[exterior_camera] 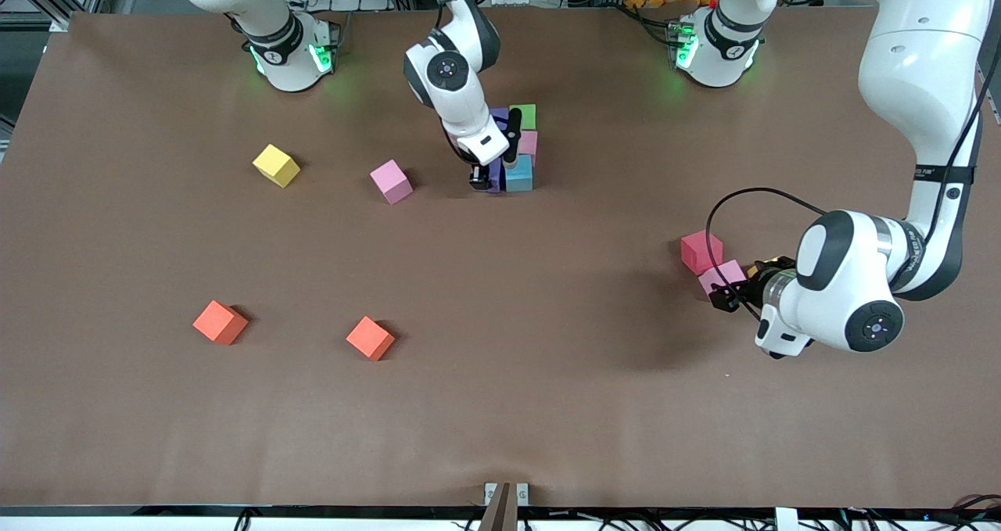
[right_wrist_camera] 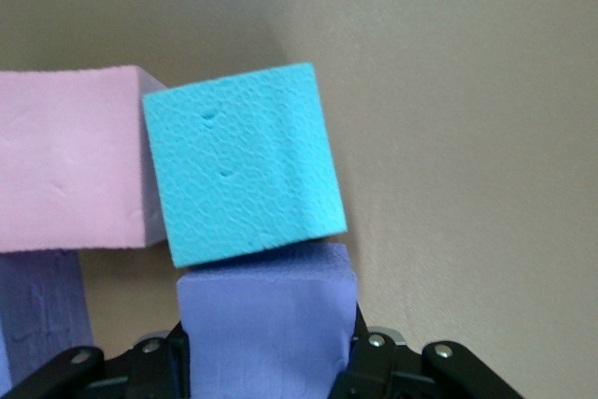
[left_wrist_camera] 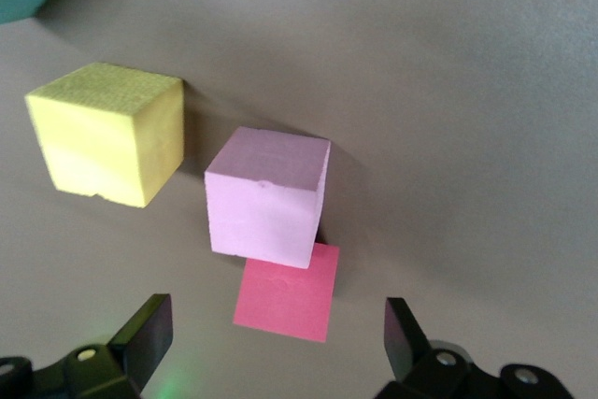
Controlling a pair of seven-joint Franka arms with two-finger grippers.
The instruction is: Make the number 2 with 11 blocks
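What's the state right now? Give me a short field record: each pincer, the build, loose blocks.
right pincer: shut on purple block, set beside light blue block at the build
left pincer: open, over pink block and red block, toward the left arm's end
build: purple, green, pink, light blue cubes; digit unfinished
loose blocks: yellow, pink, two orange

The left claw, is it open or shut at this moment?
Open. The left claw hangs over the pink block and red block, its fingers wide apart, holding nothing.
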